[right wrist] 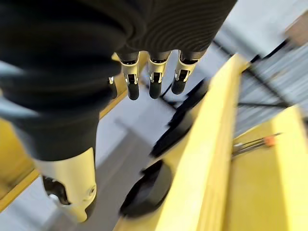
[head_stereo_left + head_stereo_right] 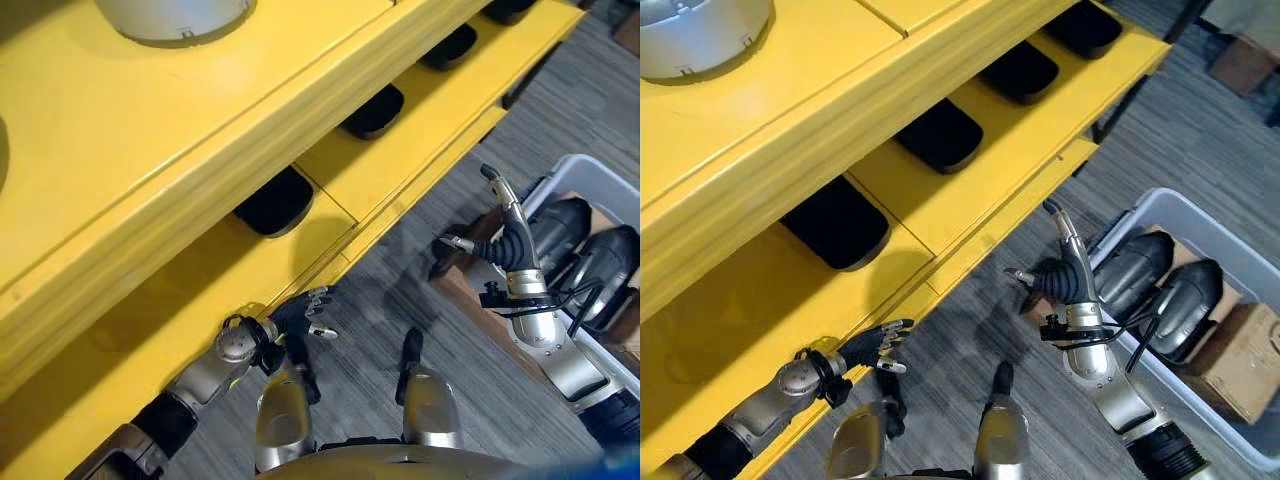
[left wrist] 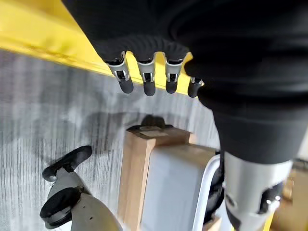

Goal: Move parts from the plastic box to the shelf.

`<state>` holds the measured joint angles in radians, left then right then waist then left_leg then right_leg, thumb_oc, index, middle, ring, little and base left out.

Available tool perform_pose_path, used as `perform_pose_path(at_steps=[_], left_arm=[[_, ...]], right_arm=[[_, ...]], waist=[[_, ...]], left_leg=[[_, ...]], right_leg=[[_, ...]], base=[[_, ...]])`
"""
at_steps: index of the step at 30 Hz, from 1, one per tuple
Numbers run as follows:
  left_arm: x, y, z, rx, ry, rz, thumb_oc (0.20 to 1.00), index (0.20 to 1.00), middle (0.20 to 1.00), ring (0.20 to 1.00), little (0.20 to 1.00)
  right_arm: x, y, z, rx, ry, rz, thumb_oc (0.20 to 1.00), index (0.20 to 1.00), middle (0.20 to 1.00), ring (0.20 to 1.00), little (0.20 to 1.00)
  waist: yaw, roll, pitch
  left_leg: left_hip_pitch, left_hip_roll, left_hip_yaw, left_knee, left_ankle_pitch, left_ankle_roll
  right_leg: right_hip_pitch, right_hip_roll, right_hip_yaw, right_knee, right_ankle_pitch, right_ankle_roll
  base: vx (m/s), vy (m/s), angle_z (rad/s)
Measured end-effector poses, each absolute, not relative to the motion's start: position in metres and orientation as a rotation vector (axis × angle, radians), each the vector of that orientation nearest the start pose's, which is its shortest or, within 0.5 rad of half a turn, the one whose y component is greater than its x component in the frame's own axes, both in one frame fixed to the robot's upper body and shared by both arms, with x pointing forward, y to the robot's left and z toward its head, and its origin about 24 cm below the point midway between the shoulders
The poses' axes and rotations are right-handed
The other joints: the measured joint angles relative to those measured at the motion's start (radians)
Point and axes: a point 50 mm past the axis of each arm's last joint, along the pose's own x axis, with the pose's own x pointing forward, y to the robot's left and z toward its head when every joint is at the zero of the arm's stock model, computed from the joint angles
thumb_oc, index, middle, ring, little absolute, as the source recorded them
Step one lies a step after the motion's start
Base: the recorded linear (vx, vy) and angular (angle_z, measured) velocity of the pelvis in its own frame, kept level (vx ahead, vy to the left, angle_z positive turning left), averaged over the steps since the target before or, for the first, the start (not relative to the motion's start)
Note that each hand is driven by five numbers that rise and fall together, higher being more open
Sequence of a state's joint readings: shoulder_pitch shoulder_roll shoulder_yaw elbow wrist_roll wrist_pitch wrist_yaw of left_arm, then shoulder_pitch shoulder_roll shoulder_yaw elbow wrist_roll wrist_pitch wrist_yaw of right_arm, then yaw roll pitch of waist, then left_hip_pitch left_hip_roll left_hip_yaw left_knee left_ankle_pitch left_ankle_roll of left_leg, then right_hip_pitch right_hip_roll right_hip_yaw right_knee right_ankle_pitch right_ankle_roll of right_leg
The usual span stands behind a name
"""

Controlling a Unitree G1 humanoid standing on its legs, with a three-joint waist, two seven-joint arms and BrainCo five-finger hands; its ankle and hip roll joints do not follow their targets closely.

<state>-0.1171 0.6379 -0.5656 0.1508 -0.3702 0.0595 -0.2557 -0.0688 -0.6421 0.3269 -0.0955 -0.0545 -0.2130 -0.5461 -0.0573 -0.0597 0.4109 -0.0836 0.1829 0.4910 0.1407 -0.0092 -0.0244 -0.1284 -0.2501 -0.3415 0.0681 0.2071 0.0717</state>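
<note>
The yellow shelf point(image 2: 970, 215) carries 4 black parts point(image 2: 835, 222) along its lower board. The grey plastic box point(image 2: 1240, 262) on the floor holds 2 dark parts point(image 2: 1188, 300). The right hand point(image 2: 1058, 270) hangs between them, fingers relaxed, empty. The left hand point(image 2: 872, 348) sits at the shelf's front edge, fingers loose, empty.

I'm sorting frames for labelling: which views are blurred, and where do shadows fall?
Right wrist view: smeared, the yellow shelf and dark parts soft-edged. Left wrist view: sharper, with a soft shadow on the grey floor. Eye views: clear, the lower shelf's back in shade and the right hand shadowing the floor.
</note>
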Motion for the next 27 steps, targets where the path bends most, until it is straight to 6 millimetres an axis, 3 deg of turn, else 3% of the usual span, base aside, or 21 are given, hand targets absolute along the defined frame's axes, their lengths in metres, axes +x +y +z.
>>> perform_pose_path(at_steps=[1, 2, 3, 4, 6, 7, 9, 10, 11, 13, 14, 15, 16, 18, 19, 20, 24, 27], left_arm=[[0.233, 0.162, -0.006, 0.306, 0.394, -0.679, 1.000, 1.000, 1.000, 1.000, 1.000], [0.230, 0.161, -0.009, 0.313, 0.406, -0.670, 1.000, 1.000, 1.000, 1.000, 1.000], [0.231, 0.158, -0.009, 0.316, 0.396, -0.664, 1.000, 1.000, 1.000, 1.000, 1.000], [0.232, 0.155, -0.009, 0.315, 0.386, -0.659, 1.000, 1.000, 1.000, 1.000, 1.000], [0.236, 0.152, -0.006, 0.321, 0.372, -0.654, 1.000, 1.000, 1.000, 1.000, 1.000], [0.236, 0.153, -0.006, 0.317, 0.372, -0.649, 1.000, 1.000, 1.000, 1.000, 1.000], [0.228, 0.157, -0.013, 0.282, 0.405, -0.629, 1.000, 1.000, 1.000, 1.000, 1.000], [0.222, 0.160, -0.018, 0.271, 0.430, -0.621, 1.000, 1.000, 1.000, 1.000, 1.000], [0.217, 0.165, -0.023, 0.266, 0.454, -0.603, 1.000, 1.000, 1.000, 1.000, 1.000], [0.207, 0.170, -0.038, 0.198, 0.516, -0.534, 1.000, 1.000, 1.000, 1.000, 1.000], [0.204, 0.170, -0.043, 0.168, 0.534, -0.504, 1.000, 1.000, 1.000, 1.000, 1.000], [0.197, 0.169, -0.048, 0.147, 0.554, -0.493, 1.000, 1.000, 1.000, 1.000, 1.000], [0.194, 0.162, -0.050, 0.102, 0.542, -0.488, 1.000, 1.000, 1.000, 1.000, 1.000], [0.195, 0.156, -0.048, 0.038, 0.517, -0.471, 1.000, 1.000, 1.000, 1.000, 1.000], [0.196, 0.155, -0.046, 0.024, 0.501, -0.464, 1.000, 1.000, 1.000, 1.000, 1.000], [0.195, 0.155, -0.047, 0.011, 0.497, -0.450, 1.000, 1.000, 1.000, 1.000, 1.000], [0.193, 0.163, -0.048, -0.044, 0.496, -0.371, 1.000, 1.000, 1.000, 1.000, 1.000], [0.191, 0.164, -0.051, -0.041, 0.514, -0.346, 1.000, 1.000, 1.000, 1.000, 1.000]], right_arm=[[0.252, -0.190, 0.105, -0.534, -0.437, -0.105, 1.000, 1.000, 1.000, 1.000, 1.000], [0.254, -0.190, 0.106, -0.522, -0.430, -0.098, 1.000, 1.000, 1.000, 1.000, 1.000], [0.253, -0.194, 0.103, -0.525, -0.406, -0.103, 1.000, 1.000, 1.000, 1.000, 1.000], [0.252, -0.196, 0.098, -0.515, -0.375, -0.108, 1.000, 1.000, 1.000, 1.000, 1.000], [0.251, -0.199, 0.089, -0.509, -0.335, -0.115, 1.000, 1.000, 1.000, 1.000, 1.000], [0.247, -0.199, 0.085, -0.508, -0.318, -0.112, 1.000, 1.000, 1.000, 1.000, 1.000], [0.246, -0.198, 0.083, -0.504, -0.309, -0.099, 1.000, 1.000, 1.000, 1.000, 1.000], [0.247, -0.198, 0.084, -0.500, -0.311, -0.095, 1.000, 1.000, 1.000, 1.000, 1.000], [0.248, -0.197, 0.086, -0.500, -0.314, -0.093, 1.000, 1.000, 1.000, 1.000, 1.000], [0.255, -0.197, 0.092, -0.509, -0.324, -0.093, 1.000, 1.000, 1.000, 1.000, 1.000], [0.256, -0.197, 0.094, -0.505, -0.320, -0.098, 1.000, 1.000, 1.000, 1.000, 1.000], [0.254, -0.199, 0.093, -0.502, -0.307, -0.104, 1.000, 1.000, 1.000, 1.000, 1.000], [0.248, -0.207, 0.088, -0.521, -0.270, -0.125, 1.000, 1.000, 1.000, 1.000, 1.000], [0.244, -0.214, 0.084, -0.544, -0.236, -0.153, 1.000, 1.000, 1.000, 1.000, 1.000], [0.243, -0.217, 0.081, -0.548, -0.217, -0.169, 1.000, 1.000, 1.000, 1.000, 1.000], [0.239, -0.223, 0.078, -0.560, -0.199, -0.187, 1.000, 1.000, 1.000, 1.000, 1.000], [0.234, -0.225, 0.070, -0.557, -0.167, -0.207, 1.000, 1.000, 1.000, 1.000, 1.000], [0.241, -0.225, 0.072, -0.554, -0.184, -0.238, 1.000, 1.000, 1.000, 1.000, 1.000]], waist=[[0.002, 0.001, 0.000], [0.006, 0.007, 0.002], [-0.008, 0.015, 0.002], [-0.009, 0.026, 0.000], [0.003, 0.040, -0.001], [0.015, 0.039, -0.005], [0.046, 0.037, -0.008], [0.067, 0.036, -0.008], [0.074, 0.038, -0.010], [0.074, 0.051, -0.025], [0.074, 0.059, -0.036], [0.060, 0.051, -0.046], [0.037, 0.053, -0.065], [0.010, 0.058, -0.076], [0.012, 0.056, -0.076], [0.001, 0.066, -0.084], [-0.002, 0.068, -0.089], [-0.007, 0.063, -0.097]], left_leg=[[0.018, 0.008, 0.038, -0.011, -0.003, 0.003], [0.039, 0.022, 0.077, -0.031, -0.008, 0.009], [0.053, 0.027, 0.092, -0.036, -0.013, 0.018], [0.058, 0.041, 0.098, -0.036, -0.011, 0.022], [0.045, 0.064, 0.096, -0.032, 0.002, 0.036], [0.039, 0.067, 0.098, -0.030, 0.013, 0.039], [0.028, 0.084, 0.126, -0.003, 0.030, 0.021], [0.026, 0.106, 0.139, 0.023, 0.032, 0.017], [0.023, 0.135, 0.140, 0.044, 0.038, 0.006], [0.024, 0.228, 0.164, 0.087, 0.062, -0.019], [0.022, 0.270, 0.168, 0.094, 0.083, -0.010], [0.026, 0.279, 0.149, 0.066, 0.137, 0.017], [0.033, 0.272, 0.130, 0.035, 0.183, 0.010], [0.031, 0.266, 0.131, 0.033, 0.209, 0.016], [0.029, 0.272, 0.123, 0.060, 0.216, 0.021], [0.047, 0.246, 0.121, 0.039, 0.215, 0.012], [0.083, 0.233, 0.119, -0.009, 0.229, -0.008], [0.106, 0.232, 0.139, -0.052, 0.224, -0.018]], right_leg=[[-0.006, 0.010, -0.048, -0.025, 0.060, -0.011], [-0.007, 0.012, -0.089, -0.052, 0.120, 0.003], [-0.013, -0.007, -0.139, -0.006, 0.086, 0.014], [-0.024, -0.028, -0.151, 0.102, 0.004, 0.008], [-0.051, -0.073, -0.104, 0.367, -0.129, 0.004], [-0.034, -0.094, -0.100, 0.411, -0.169, -0.010], [0.032, -0.129, -0.132, 0.385, -0.241, -0.021], [0.075, -0.121, -0.145, 0.324, -0.266, -0.028], [0.117, -0.063, -0.143, 0.236, -0.295, -0.007], [0.133, 0.019, -0.169, 0.175, -0.349, 0.018], [0.137, 0.061, -0.159, 0.163, -0.345, 0.001], [0.134, 0.084, -0.157, 0.163, -0.352, -0.016], [0.111, 0.095, -0.149, 0.189, -0.364, -0.038], [0.095, 0.099, -0.140, 0.208, -0.374, -0.056], [0.096, 0.098, -0.136, 0.218, -0.380, -0.066], [0.098, 0.087, -0.136, 0.239, -0.386, -0.073], [0.074, 0.072, -0.137, 0.297, -0.404, -0.070], [0.005, 0.060, -0.126, 0.388, -0.464, -0.078]], base=[[-0.08, 0.101, -1.65], [-0.03, 0.021, -1.08], [-0.03, -0.017, -0.78], [-0.03, -0.072, -0.37], [-0.03, -0.169, -0.11], [-0.03, -0.277, -0.02], [-0.03, -0.359, -0.30], [-0.03, -0.542, -0.55], [-0.02, -0.546, -0.67], [-0.03, -0.421, -0.78], [-0.05, -0.303, -0.66], [-0.05, -0.339, -0.47], [-0.03, -0.244, -0.30], [0.00, -0.214, -0.18], [0.04, -0.390, -0.10], [0.04, -0.330, -0.09], [0.04, -0.214, -0.07], [0.03, -0.294, -0.23]])
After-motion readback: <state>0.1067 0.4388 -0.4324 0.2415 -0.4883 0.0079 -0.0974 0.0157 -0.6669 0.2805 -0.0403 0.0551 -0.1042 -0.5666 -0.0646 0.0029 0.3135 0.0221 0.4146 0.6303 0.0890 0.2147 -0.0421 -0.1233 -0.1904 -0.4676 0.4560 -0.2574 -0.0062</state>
